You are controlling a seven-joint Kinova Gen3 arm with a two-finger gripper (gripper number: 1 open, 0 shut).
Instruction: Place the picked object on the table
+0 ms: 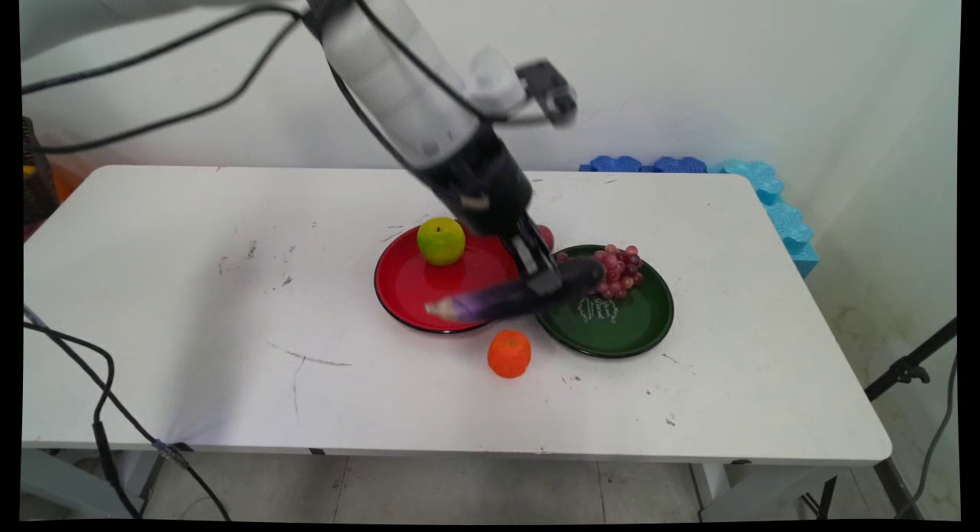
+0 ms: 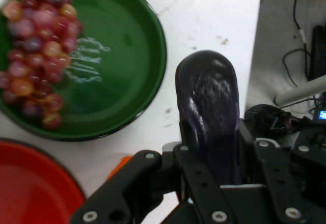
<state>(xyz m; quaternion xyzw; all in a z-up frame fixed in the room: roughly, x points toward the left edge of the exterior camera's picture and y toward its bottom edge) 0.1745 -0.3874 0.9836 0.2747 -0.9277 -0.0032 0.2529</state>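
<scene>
My gripper (image 1: 545,281) is shut on a dark purple eggplant (image 1: 521,295), holding it level high above the table. In the hand view the eggplant (image 2: 209,112) juts out from between the fingers, past the green plate (image 2: 137,66). A bunch of red grapes (image 1: 619,270) lies on the green plate's far side; the same grapes (image 2: 38,51) fill the hand view's upper left. A green apple (image 1: 441,240) sits on the red plate. An orange (image 1: 509,354) rests on the table in front of both plates.
A small red fruit (image 1: 545,235) peeks out behind the gripper between the plates. Blue foam blocks (image 1: 766,195) line the table's far right corner. Black cables (image 1: 99,394) hang at the table's near left edge.
</scene>
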